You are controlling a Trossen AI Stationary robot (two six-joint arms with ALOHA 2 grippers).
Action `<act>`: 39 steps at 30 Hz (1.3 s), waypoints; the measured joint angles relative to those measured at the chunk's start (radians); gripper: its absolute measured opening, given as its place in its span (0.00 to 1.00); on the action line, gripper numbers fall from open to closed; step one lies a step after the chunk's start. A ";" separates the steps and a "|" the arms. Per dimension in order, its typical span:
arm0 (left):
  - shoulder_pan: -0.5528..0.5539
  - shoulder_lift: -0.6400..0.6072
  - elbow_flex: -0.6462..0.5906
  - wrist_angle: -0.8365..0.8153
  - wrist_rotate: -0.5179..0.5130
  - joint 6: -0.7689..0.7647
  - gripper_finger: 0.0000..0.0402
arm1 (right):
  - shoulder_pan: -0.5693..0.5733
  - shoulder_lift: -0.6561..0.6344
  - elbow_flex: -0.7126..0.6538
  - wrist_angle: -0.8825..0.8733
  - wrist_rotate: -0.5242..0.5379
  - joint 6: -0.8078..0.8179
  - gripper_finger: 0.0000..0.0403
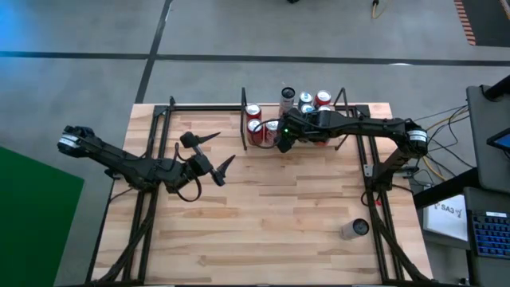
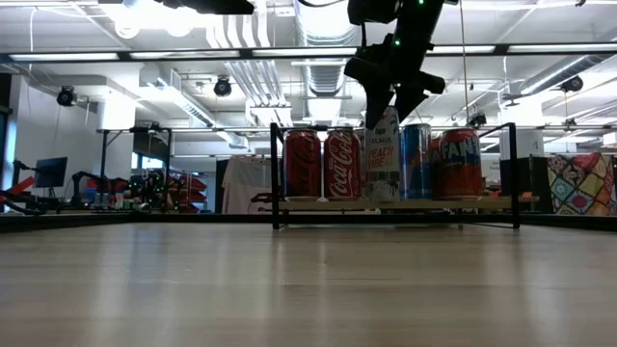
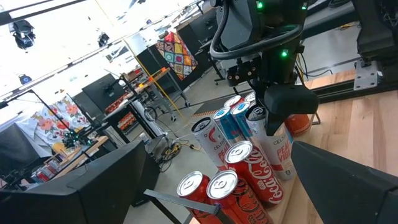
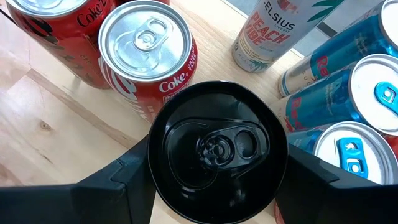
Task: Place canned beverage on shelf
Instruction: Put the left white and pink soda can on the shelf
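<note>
Right gripper [image 4: 217,186] clamps black-topped can [image 4: 217,149] on shelf [image 2: 395,204]; top visible only in right wrist view. Left gripper [image 1: 215,158] wide open, empty, mid-table.

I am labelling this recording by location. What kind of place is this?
Probably a robotics lab or workshop: exposed ceiling ducts, workbenches with equipment, and a monitor behind the table.
</note>
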 joint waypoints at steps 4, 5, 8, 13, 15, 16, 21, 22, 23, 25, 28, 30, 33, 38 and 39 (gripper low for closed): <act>0.000 0.000 0.000 0.000 0.000 0.000 0.97 | 0.000 0.000 0.000 0.000 0.000 0.000 0.58; 0.000 0.000 0.000 0.000 0.000 0.000 0.97 | 0.000 0.000 0.000 0.001 0.000 0.000 0.58; 0.000 0.000 0.000 0.000 0.000 0.000 0.97 | 0.000 0.000 -0.001 0.001 0.009 0.000 0.60; 0.000 0.000 0.000 0.000 0.000 0.000 0.97 | 0.000 0.000 -0.002 0.000 0.017 -0.001 0.71; 0.000 0.000 0.000 0.000 0.000 0.000 0.97 | 0.000 0.000 -0.002 0.002 0.026 -0.001 0.74; 0.000 0.000 0.000 0.000 0.000 0.000 0.97 | 0.000 0.000 -0.002 0.002 0.030 -0.001 0.74; 0.000 0.000 0.000 0.000 0.000 0.000 0.97 | 0.000 -0.001 -0.002 0.002 0.031 -0.008 0.74; 0.000 0.000 0.000 0.000 0.000 0.000 0.97 | 0.000 -0.001 -0.002 0.002 0.031 -0.012 0.74; 0.000 0.000 0.000 0.000 0.000 0.000 0.97 | 0.000 -0.001 -0.002 0.002 0.030 -0.013 0.74; 0.000 0.000 0.000 0.000 0.000 0.000 0.97 | 0.000 -0.001 -0.002 0.002 0.030 -0.013 0.74; 0.000 0.000 0.000 0.000 0.000 0.000 0.97 | 0.000 -0.004 -0.002 0.003 0.030 -0.013 0.74; 0.000 0.000 0.000 0.000 0.000 0.000 0.97 | 0.000 -0.008 -0.001 0.003 0.041 -0.013 0.74; 0.000 0.000 0.000 0.000 0.000 0.000 0.97 | 0.000 -0.015 -0.001 0.003 0.049 -0.013 0.74; 0.000 -0.001 0.000 0.000 0.000 0.000 0.97 | 0.000 -0.022 -0.001 0.012 0.051 -0.021 0.74; 0.000 -0.001 0.000 0.000 0.000 0.000 0.97 | 0.000 -0.022 -0.001 0.014 0.051 -0.024 0.74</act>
